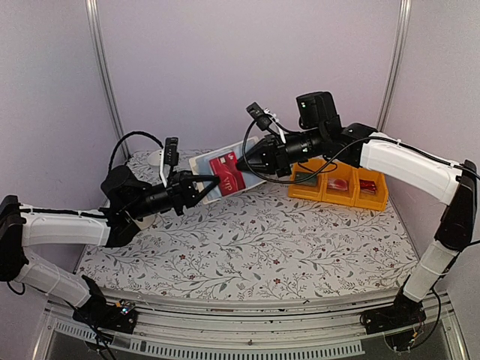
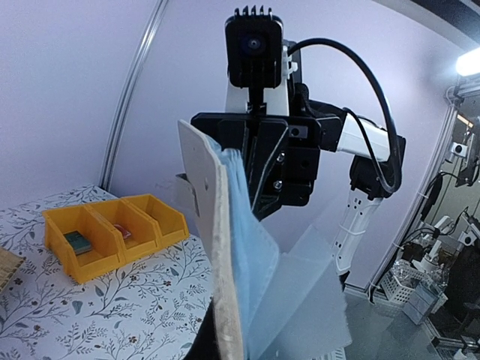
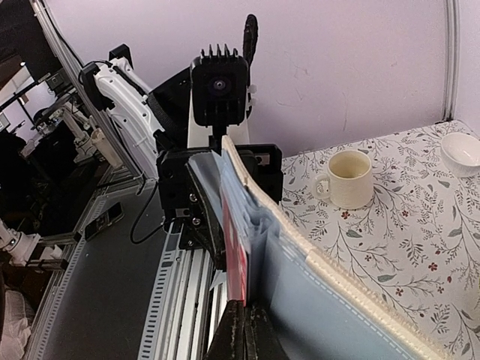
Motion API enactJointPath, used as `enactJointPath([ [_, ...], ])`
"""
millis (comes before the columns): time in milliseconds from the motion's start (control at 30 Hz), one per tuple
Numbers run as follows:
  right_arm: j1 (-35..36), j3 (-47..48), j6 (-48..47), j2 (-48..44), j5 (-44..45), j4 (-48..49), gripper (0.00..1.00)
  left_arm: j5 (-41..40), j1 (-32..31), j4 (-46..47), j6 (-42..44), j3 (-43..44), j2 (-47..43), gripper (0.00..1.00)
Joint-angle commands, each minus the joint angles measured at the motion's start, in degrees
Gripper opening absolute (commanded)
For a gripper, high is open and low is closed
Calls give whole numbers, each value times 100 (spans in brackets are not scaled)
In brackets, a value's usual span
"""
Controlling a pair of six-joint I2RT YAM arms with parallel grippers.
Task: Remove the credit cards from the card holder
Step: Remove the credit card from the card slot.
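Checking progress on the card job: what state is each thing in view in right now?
card holder: open, held up in the air, tilted.
red card: in the holder, not yet out.
left gripper: shut on the card holder's edge.
right gripper: shut on the red card.
mug: upright.
bowl: upright.
yellow bin: upright, small items in its compartments.

Floral-patterned table point(image 1: 247, 247) with an orange three-compartment bin point(image 1: 337, 199), a cream mug point(image 3: 351, 180) and a white bowl point(image 3: 459, 159).
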Motion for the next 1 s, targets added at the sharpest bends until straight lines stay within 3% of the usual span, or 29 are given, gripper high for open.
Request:
enactJointPath([
  [0,247,-168,-43,-112,-59,-75,1,-34,-157,53,60,270,-42,0],
  [467,-318,-511,442,-600,-315,344,1,314,-170,545,-394,190,124,8],
  [967,-454,-538,510,-751,-287,360,1,417,-233,850,-612,239,371,17],
])
